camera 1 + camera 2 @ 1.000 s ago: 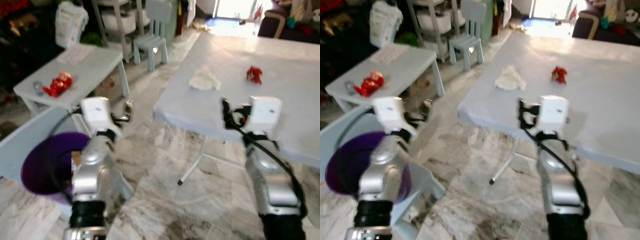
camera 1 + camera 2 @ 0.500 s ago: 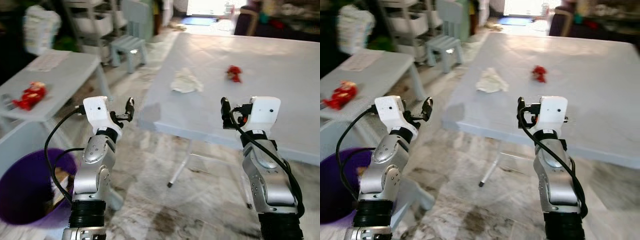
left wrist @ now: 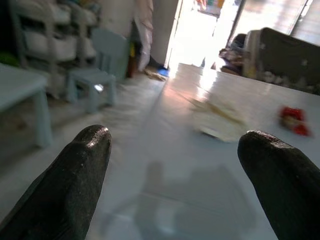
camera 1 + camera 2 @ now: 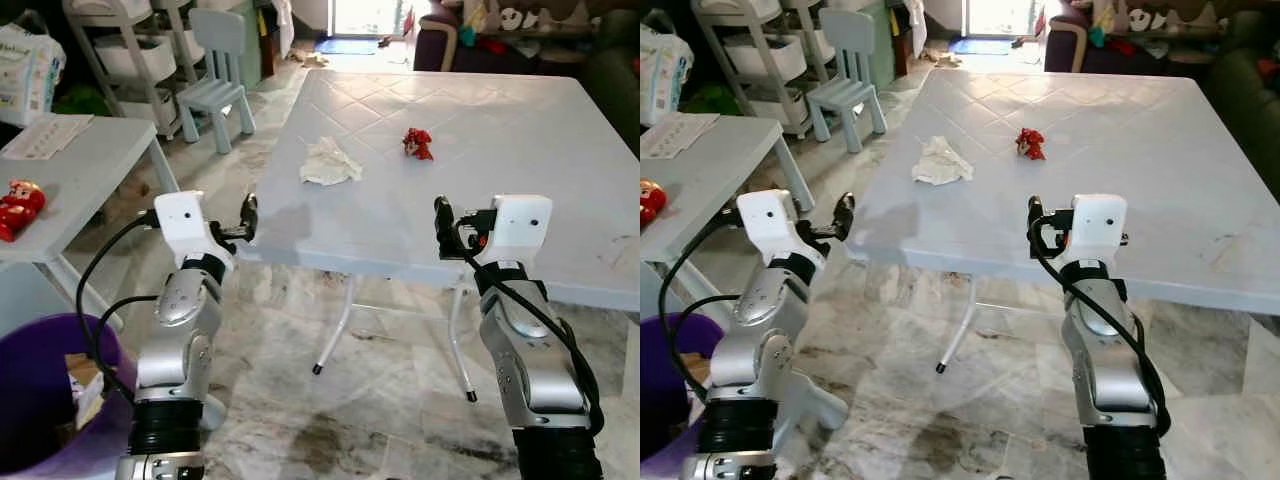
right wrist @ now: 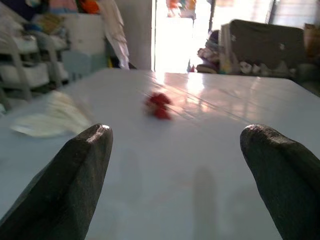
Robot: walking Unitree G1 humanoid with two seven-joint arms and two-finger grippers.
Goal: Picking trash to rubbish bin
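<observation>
A crumpled white tissue (image 4: 328, 162) and a small red wrapper (image 4: 417, 144) lie on the large white table (image 4: 520, 200). The purple bin (image 4: 35, 410) stands on a small light-blue chair at the lower left, with some trash inside. My left gripper (image 4: 247, 216) is raised just off the table's near left corner, open and empty. My right gripper (image 4: 441, 224) hovers at the table's near edge, open and empty too. Along the left wrist view the tissue (image 3: 220, 120) lies ahead between the fingers; in the right wrist view the red wrapper (image 5: 159, 106) sits ahead on the tabletop.
A low white table (image 4: 70, 170) at the left carries a red toy (image 4: 17, 206) and a sheet of paper. A small chair (image 4: 218, 60) and shelves stand behind it. The big table's folding legs (image 4: 335, 330) rise from the marble floor before me.
The whole view has swung right and steadied: the big table now lies straight ahead and the bin sits further to the lower left. Both arms hold the same raised pose.
</observation>
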